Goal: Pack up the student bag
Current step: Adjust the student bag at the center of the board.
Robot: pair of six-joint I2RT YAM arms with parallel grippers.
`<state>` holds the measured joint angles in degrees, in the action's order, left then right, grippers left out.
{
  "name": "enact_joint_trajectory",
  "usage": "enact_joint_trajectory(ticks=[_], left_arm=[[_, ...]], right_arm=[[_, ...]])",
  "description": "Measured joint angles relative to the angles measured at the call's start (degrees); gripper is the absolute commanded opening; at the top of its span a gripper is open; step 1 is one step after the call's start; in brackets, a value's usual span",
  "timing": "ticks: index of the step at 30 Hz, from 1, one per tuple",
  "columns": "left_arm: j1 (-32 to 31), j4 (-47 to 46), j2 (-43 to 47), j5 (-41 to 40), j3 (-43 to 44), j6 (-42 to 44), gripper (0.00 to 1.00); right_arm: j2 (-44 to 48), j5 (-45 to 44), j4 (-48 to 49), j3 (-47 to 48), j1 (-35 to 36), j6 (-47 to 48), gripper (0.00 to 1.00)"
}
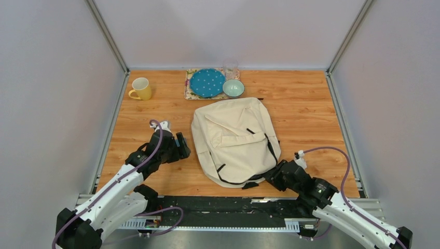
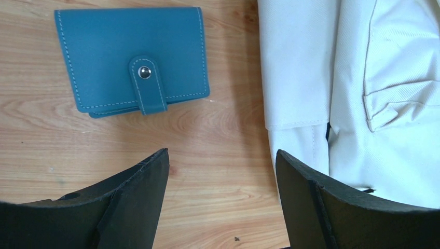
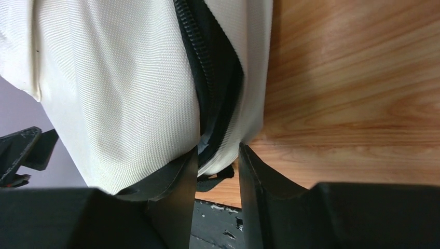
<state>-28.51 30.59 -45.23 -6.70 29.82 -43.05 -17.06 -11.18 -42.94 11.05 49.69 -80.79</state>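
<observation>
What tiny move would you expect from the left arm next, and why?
Probably the left pincer should ease forward, a little left, and down over the blue wallet: its jaws stand open and empty, the wallet lies outside the student bag, and the right pincer seems to pinch the bag's zipper edge.

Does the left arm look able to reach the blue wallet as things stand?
Probably yes. The left gripper is open, and the wallet lies flat on the bare table just ahead of its fingers, beside the bag, with nothing between them.
</observation>
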Motion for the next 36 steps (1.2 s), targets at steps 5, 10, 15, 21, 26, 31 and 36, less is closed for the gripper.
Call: enact_joint_trajectory(ticks=[5,10,15,21,26,31,36], left_arm=[[-1.6,-0.5,0.0,0.0,0.0,-1.2,0.82],[-1.9,-1.0,0.0,0.2,0.0,-1.8,0.82],[-1.9,-1.8,0.0,0.7,-0.1,-1.9,0.81],[-1.9,-3.0,0.0,0.9,-0.9,-1.9,0.81],[-1.9,-3.5,-0.5,1.1,-1.6,-1.9,0.81],[-1.9,-4.5,-1.4,2.0,-2.3,-1.9,0.81],[-1.9,-5.3,-1.5,2.7,-2.4,-1.9,0.81]], right_arm=[[0.0,-0.9,3.1,-1.4,0.0,-0.7,0.34],[-0.7,-1.6,3.1,-1.5,0.0,-1.4,0.11],[-0.4,-2.1,1.2,-1.2,0.0,-1.0,0.0],[2.1,-1.2,-6.6,2.3,0.0,-0.2,0.0],[4.8,0.2,-13.7,5.5,0.0,0.6,0.0],[7.4,0.4,-16.3,5.8,0.0,0.9,0.31],[7.0,0.7,-11.2,3.1,0.0,0.6,0.35]])
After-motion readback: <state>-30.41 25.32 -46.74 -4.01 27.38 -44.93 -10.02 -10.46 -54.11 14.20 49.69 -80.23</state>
